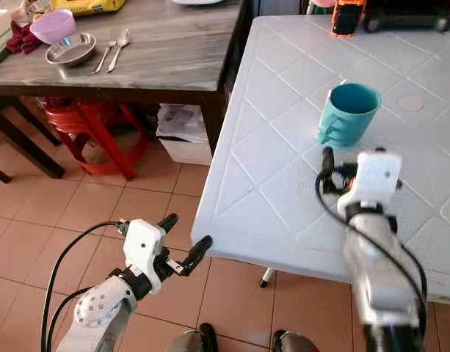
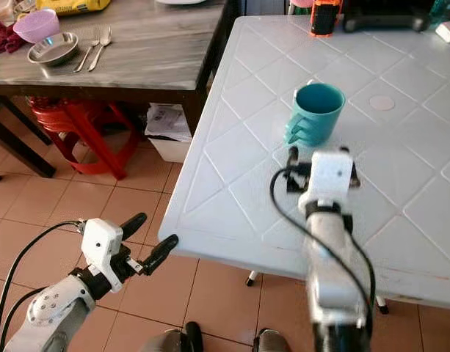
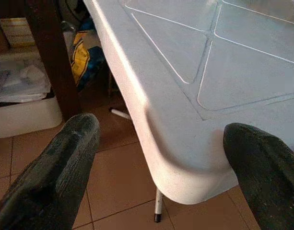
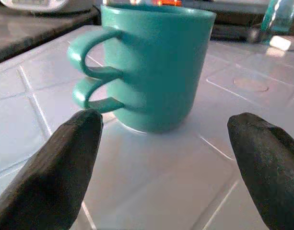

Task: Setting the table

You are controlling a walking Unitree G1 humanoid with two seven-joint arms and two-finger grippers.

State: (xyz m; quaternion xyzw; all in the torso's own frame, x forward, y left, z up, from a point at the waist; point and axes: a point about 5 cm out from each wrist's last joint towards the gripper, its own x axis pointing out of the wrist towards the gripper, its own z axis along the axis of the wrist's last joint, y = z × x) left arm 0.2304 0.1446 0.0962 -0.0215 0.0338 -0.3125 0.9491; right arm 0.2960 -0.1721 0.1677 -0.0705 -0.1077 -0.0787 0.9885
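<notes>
Teal mug (image 1: 348,112) stands upright on the white tabletop (image 1: 269,154), just ahead of the released right hand (image 4: 161,163); it looks light, rigid and smooth, best gripped across its body.

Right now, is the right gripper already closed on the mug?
No. The right gripper is open, its two fingers spread wide and short of the teal mug, which stands free on the white table.
</notes>
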